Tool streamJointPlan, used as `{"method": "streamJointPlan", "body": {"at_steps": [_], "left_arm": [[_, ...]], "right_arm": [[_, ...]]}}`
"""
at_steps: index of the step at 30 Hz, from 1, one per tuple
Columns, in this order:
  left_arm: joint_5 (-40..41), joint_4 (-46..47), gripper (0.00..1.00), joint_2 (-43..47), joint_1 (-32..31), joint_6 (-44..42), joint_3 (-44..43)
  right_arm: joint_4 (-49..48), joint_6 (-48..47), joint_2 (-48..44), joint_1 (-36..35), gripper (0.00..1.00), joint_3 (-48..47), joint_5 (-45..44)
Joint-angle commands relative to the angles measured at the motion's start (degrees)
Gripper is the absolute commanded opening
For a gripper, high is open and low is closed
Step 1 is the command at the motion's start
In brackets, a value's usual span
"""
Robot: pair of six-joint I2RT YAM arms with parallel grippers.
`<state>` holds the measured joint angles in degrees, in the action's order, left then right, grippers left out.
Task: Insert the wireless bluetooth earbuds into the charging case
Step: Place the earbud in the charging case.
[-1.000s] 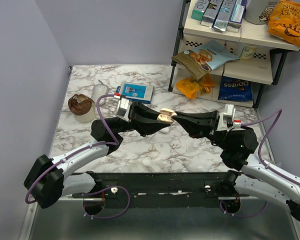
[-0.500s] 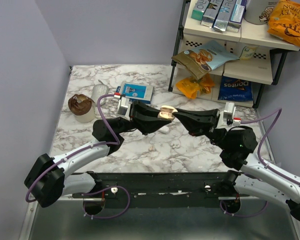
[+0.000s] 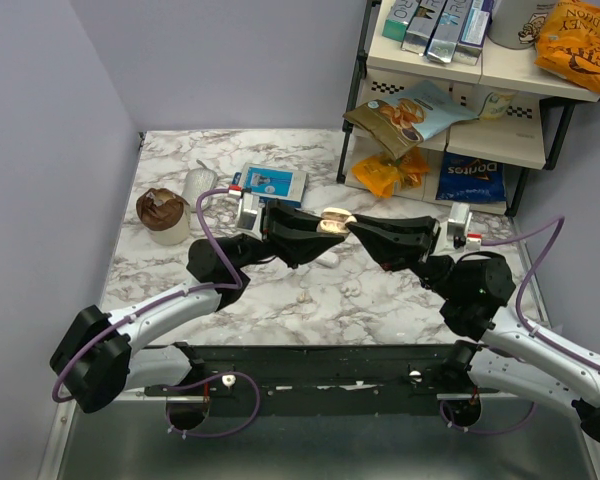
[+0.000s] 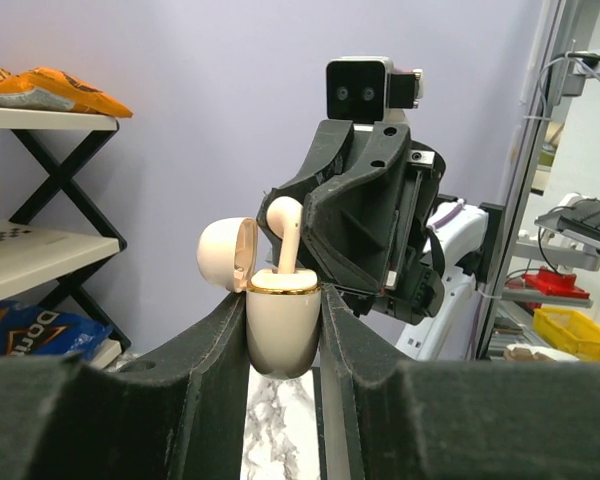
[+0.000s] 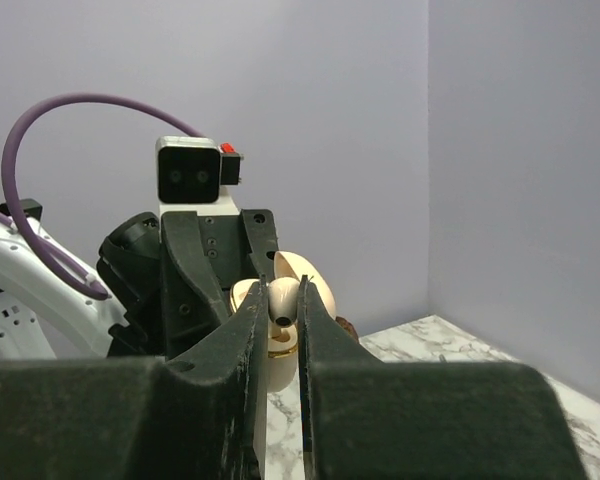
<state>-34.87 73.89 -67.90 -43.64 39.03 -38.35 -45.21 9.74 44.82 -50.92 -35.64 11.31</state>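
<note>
Above the middle of the marble table (image 3: 280, 300), the left gripper (image 3: 320, 226) and the right gripper (image 3: 355, 230) are seen tip to tip in the top view, with the charging case (image 3: 332, 219) raised between them. It is lifted off the surface, probably so that both arms can reach it. A small white piece (image 3: 328, 259) lies on the marble just below; whether it is the second earbud cannot be told.

From the left wrist, the case is seen clamped upright between the left fingers, gripped by its lower body so that the mouth is left free. Its lid (image 4: 227, 255) is tipped back to the left. One earbud (image 4: 284, 225) stands with its stem in the case and its head above the rim, so it is judged not fully seated. The right gripper is seen close behind it.

From the right wrist, the earbud's head is framed closely by the right fingers. Whether it is pinched or has been let go cannot be told.
</note>
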Motion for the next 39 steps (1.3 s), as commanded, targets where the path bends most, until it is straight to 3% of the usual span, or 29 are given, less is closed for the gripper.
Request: {"method": "streamJointPlan", "body": {"at_steps": [1, 6, 19, 23, 34, 39], "left_arm": [[5.08, 22.97, 0.00, 0.05, 0.04, -1.23, -0.41], [5.43, 22.97, 0.00, -0.04, 0.04, -1.23, -0.32], [2.01, 22.88, 0.00, 0.40, 0.04, -1.50, 0.64], [-1.24, 22.88, 0.00, 0.22, 0.04, -1.50, 1.08], [-4.24, 21.30, 0.00, 1.45, 0.04, -6.06, 4.51], [-4.24, 20.68, 0.00, 2.16, 0.04, -7.82, 5.48]], "right_arm": [[3.73, 0.55, -0.08, -0.32, 0.22, 0.83, -0.41], [3.46, 0.90, -0.26, -0.24, 0.25, 0.92, -1.55], [7.23, -1.65, -1.40, -0.24, 0.06, -1.36, -1.29], [15.56, -3.93, -2.89, -0.24, 0.01, -4.61, 0.46], [37.64, -5.87, -3.86, -0.24, 0.01, -17.35, 0.11], [41.79, -7.01, -6.14, -0.24, 0.01, -15.53, -0.14]]}}
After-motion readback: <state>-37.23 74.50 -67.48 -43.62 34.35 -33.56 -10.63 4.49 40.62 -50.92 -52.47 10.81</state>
